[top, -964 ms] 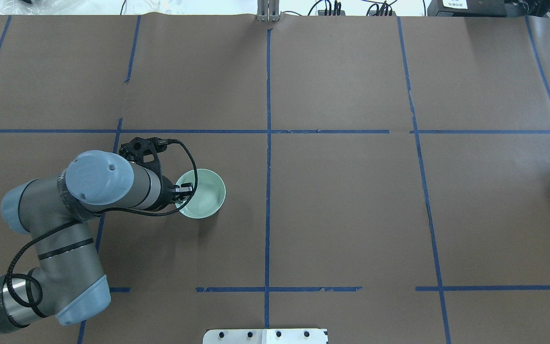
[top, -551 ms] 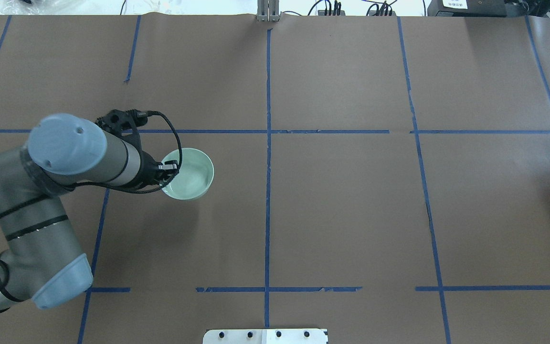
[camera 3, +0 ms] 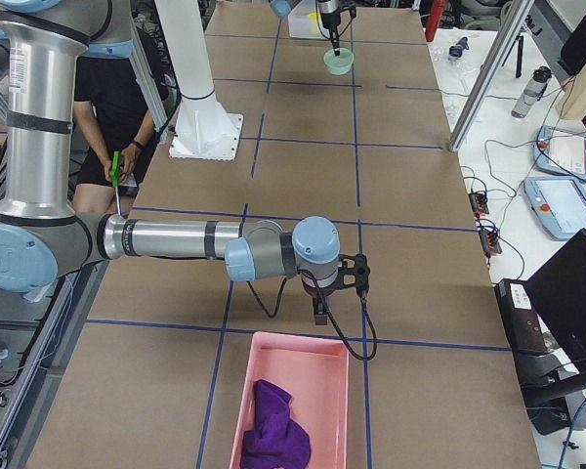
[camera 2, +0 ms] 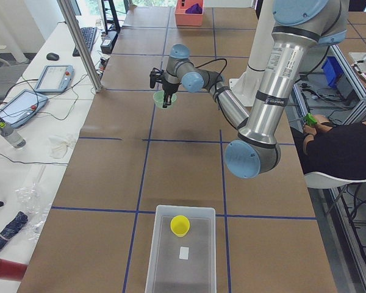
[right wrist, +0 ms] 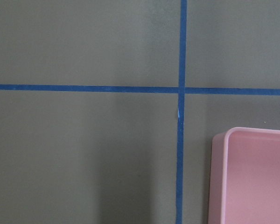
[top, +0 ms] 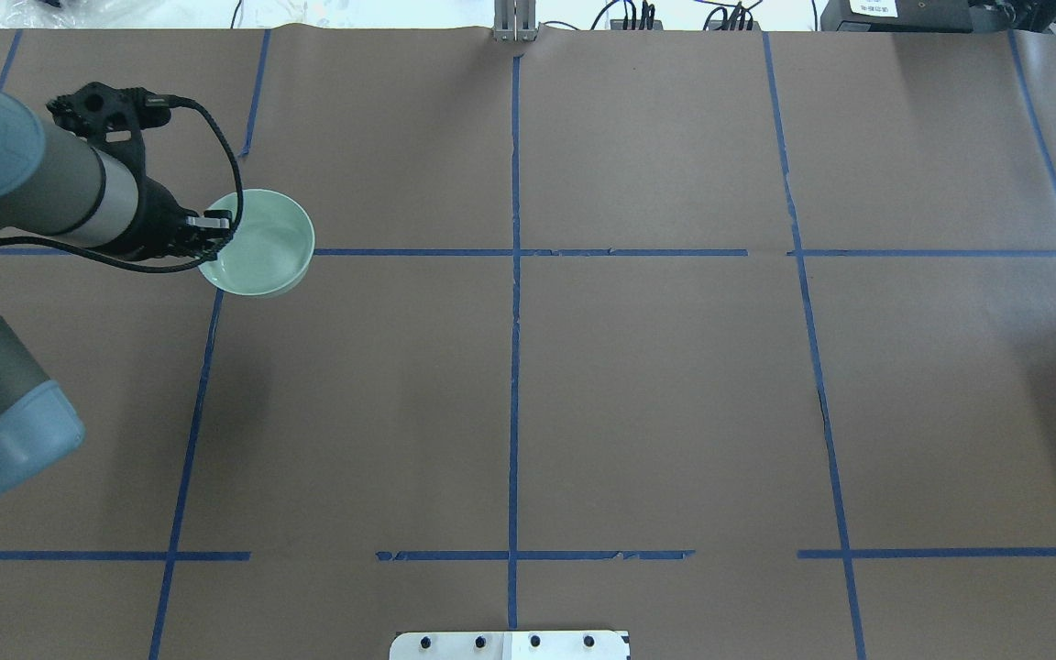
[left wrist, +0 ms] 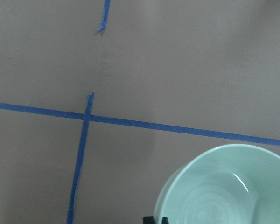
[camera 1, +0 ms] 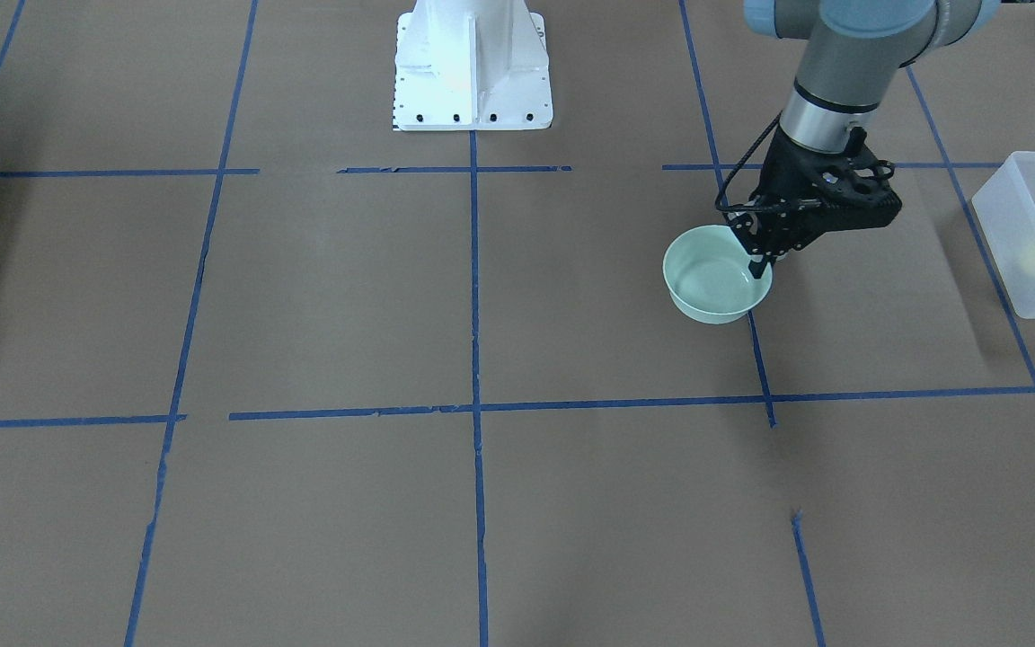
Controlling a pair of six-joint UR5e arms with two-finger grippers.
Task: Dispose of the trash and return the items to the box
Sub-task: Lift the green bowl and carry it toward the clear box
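Observation:
My left gripper (top: pixel 214 225) is shut on the near rim of the mint-green bowl (top: pixel 262 240), one finger inside it, and the bowl (camera 1: pixel 713 286) hangs upright well above the brown table. The left wrist view shows the bowl (left wrist: pixel 228 186) at its lower right. The yellow cup (camera 2: pixel 180 224) stands inside the translucent box (camera 2: pixel 195 268) at the table's left end; the box (camera 1: pixel 1012 261) is to the right of the bowl in the front-facing view. The purple rag (camera 3: pixel 273 430) lies in a pink bin (camera 3: pixel 332 352). My right gripper (camera 3: pixel 318 313) hovers beside that bin; I cannot tell its state.
The white robot base (camera 1: pixel 473 63) stands at the table's near edge. A seated person (camera 2: pixel 341 146) is beside the table behind the left arm. A metal post (camera 2: pixel 79 43) and tablets (camera 2: pixel 24 104) are along the far side.
The left arm has carried the bowl leftward and toward the far side of the table, from the middle-left square to the blue cross line. The grip on the rim is unchanged.

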